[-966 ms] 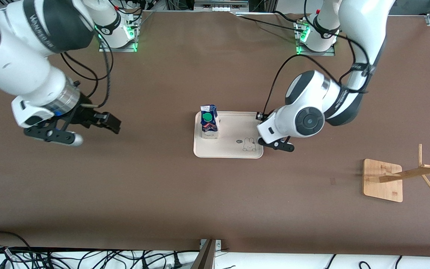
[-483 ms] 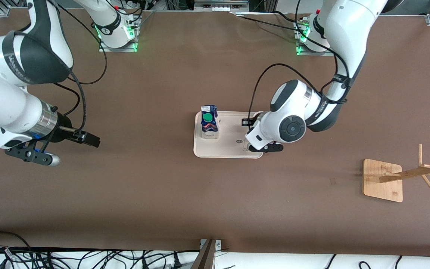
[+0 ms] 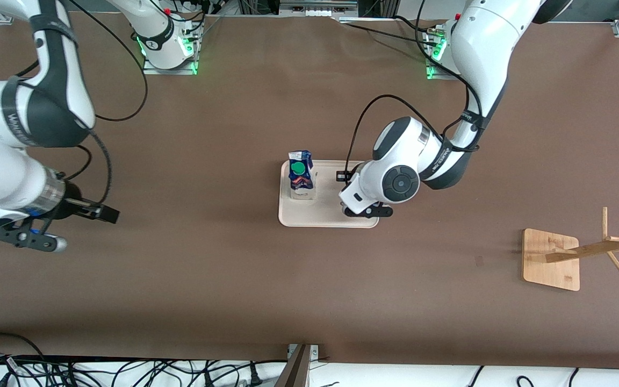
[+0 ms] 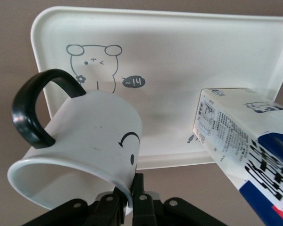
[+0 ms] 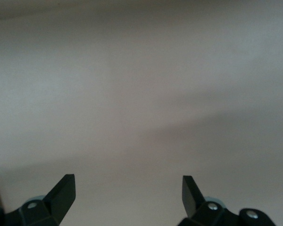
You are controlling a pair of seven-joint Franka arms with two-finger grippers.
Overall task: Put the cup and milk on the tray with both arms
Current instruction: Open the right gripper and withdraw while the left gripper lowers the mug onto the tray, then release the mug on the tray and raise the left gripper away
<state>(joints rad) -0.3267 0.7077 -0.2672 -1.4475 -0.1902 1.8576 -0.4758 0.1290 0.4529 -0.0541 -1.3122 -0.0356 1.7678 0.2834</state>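
Note:
The cream tray (image 3: 324, 216) lies mid-table. The blue and white milk (image 3: 301, 180) stands on it, at the end toward the right arm. My left gripper (image 3: 368, 210) is over the tray's rabbit end, and its hand hides the cup in the front view. In the left wrist view my left gripper (image 4: 130, 193) is shut on the rim of the white smiley cup (image 4: 80, 146). The cup is over the tray (image 4: 179, 56), beside the milk (image 4: 245, 150). My right gripper (image 3: 30, 237) is open and empty over bare table at the right arm's end; it also shows in the right wrist view (image 5: 127, 193).
A wooden mug rack (image 3: 551, 259) stands toward the left arm's end of the table, nearer to the front camera than the tray. Cables lie along the table's front edge (image 3: 127, 371).
My left gripper has carried the cup over the tray toward the milk. My right arm has drawn away from the tray toward its own end of the table.

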